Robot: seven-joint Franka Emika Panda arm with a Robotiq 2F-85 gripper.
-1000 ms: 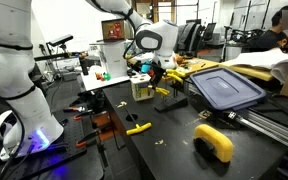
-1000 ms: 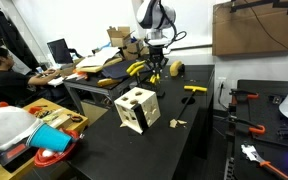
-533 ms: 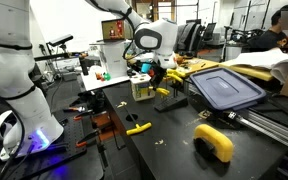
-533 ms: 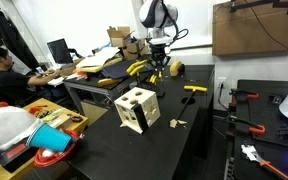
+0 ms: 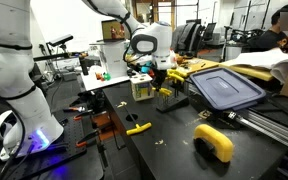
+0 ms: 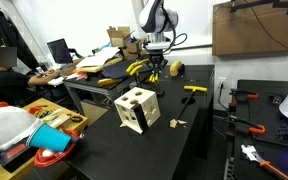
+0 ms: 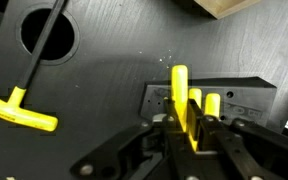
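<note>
My gripper (image 7: pixel 184 122) is shut on the yellow handle of a T-handle tool, which stands upright between the jaws. Just below it is a black holder block (image 7: pixel 239 100) with several other yellow T-handle tools set in it. In both exterior views the gripper (image 5: pixel 161 82) (image 6: pixel 154 70) hangs low over the black table near its far end. A yellow T-handle tool (image 7: pixel 19 108) lies on the table to the left in the wrist view.
A wooden cube with cut-out holes (image 6: pixel 137 109) (image 5: pixel 141 88) stands on the table. The T-handle tool (image 5: pixel 138 128) (image 6: pixel 194 89), a yellow roll (image 5: pixel 215 141) and a grey-blue bin lid (image 5: pixel 227 88) lie nearby. A person sits at a cluttered desk (image 6: pixel 44 80).
The arm's wrist has shifted very slightly in an exterior view. The grip on the yellow handle is unchanged.
</note>
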